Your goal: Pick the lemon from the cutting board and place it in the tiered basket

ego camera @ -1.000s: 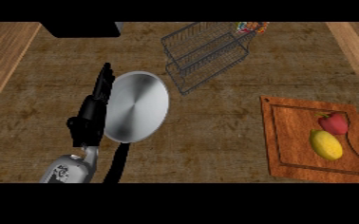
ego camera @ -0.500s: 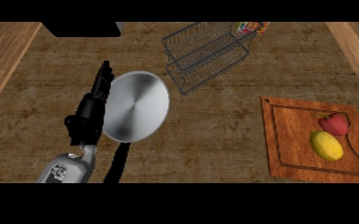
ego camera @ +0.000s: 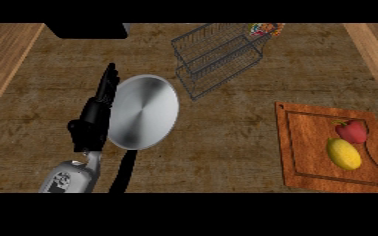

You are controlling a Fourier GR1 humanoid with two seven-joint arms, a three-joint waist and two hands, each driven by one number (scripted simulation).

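A yellow lemon [ego camera: 344, 153] lies on the wooden cutting board [ego camera: 304, 150] at the right edge of the counter, just below a red pepper [ego camera: 354, 131]. The wire tiered basket [ego camera: 215, 58] stands at the back, right of centre, and looks bare inside. My left hand [ego camera: 94, 116] stands at the left with its fingers straight and pointing up, far from the lemon and the basket. It holds nothing. My right hand shows nowhere in the head view.
A round steel pan [ego camera: 142, 111] with a dark handle [ego camera: 124, 171] sits just right of my left hand. A dark block [ego camera: 85, 30] is at the back left. A small colourful object [ego camera: 266, 28] lies behind the basket. Lighter wooden strips border the counter on both sides.
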